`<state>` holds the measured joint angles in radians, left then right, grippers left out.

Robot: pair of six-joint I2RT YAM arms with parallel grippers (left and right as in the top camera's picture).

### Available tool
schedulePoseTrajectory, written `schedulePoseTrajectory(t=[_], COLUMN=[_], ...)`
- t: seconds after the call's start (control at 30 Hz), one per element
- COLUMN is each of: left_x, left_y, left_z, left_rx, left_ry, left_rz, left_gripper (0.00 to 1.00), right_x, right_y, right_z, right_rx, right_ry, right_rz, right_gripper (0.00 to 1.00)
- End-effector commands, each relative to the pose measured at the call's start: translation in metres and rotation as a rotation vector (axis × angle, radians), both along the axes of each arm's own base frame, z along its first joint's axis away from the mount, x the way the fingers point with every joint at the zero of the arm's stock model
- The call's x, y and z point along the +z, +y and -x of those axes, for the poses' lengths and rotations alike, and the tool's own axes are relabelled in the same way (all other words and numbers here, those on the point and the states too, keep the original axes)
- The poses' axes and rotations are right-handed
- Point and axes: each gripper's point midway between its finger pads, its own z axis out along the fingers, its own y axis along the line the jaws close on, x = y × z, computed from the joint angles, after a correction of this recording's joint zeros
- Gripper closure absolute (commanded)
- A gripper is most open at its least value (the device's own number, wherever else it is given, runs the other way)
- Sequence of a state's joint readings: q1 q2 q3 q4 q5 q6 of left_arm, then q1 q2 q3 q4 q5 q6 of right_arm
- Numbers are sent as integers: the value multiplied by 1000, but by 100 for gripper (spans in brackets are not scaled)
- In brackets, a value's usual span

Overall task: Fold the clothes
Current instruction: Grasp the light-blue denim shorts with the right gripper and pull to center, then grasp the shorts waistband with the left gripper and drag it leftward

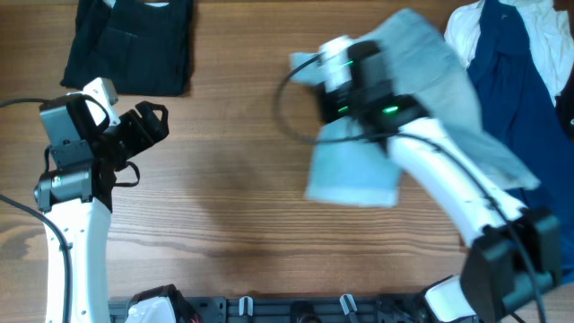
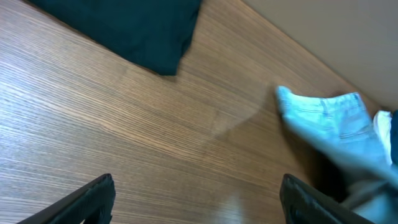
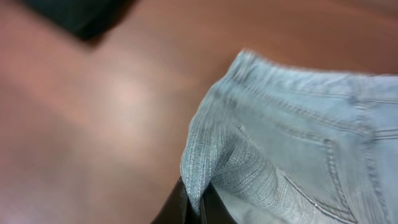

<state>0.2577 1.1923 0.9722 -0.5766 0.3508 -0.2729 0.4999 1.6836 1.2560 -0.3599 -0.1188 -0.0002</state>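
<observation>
The pale blue denim shorts (image 1: pixel 359 170) hang lifted off the table at centre right, partly under my right arm. My right gripper (image 3: pixel 198 208) is shut on a pinched fold of the shorts (image 3: pixel 292 155); a stitched pocket shows in the right wrist view. In the overhead view the right gripper (image 1: pixel 334 85) is blurred by motion. My left gripper (image 1: pixel 143 126) is open and empty at the left, above bare wood. In the left wrist view its fingers (image 2: pixel 196 199) frame bare table, with the shorts (image 2: pixel 329 124) far to the right.
A folded dark garment (image 1: pixel 133 43) lies at the back left, also showing in the left wrist view (image 2: pixel 137 31). A pile of dark blue and white clothes (image 1: pixel 511 63) sits at the back right. The table's front edge holds black fixtures (image 1: pixel 296 309).
</observation>
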Motion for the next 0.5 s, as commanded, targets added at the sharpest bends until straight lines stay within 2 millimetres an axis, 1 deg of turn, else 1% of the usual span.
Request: schedulePoseTrajectory(t=[0.0,0.07,0.1,0.13,0.17,0.2,0.23,0.27,0.33,0.4,0.47], left_x=[8,8,8,8,8,8,8,8,8,7,1], left_y=[9,12,14,15,15,15,15,15,15,13,5], left_z=[-2,-1,-1,-1,-1,-1,-1,-1,-1,-2,-5], left_rx=[22,34,37,40,40,40,40,40,31,2,-55], left_ry=[-22,-21,-22,-22,-21,-21,-22,-22,-24,-25,-19], left_rz=[8,9,8,8,8,8,8,7,-1,-21,-53], left_gripper=[12,11,11,10,8,5,4,2,1,2,2], right_x=[-15,-16,-16,-16,-14,-11,-5,4,26,48,74], right_y=[71,94,103,109,118,123,124,123,108,80,35], right_z=[44,66,75,82,93,100,102,101,89,68,45], right_rx=[171,255,283,304,337,361,372,365,304,183,40], right_ry=[52,44,42,45,56,66,73,68,49,22,-3], right_rz=[-21,-7,-3,-2,-8,-18,-27,-31,-36,-41,-67], right_gripper=[96,96,96,89,45,5,0,0,0,0,0])
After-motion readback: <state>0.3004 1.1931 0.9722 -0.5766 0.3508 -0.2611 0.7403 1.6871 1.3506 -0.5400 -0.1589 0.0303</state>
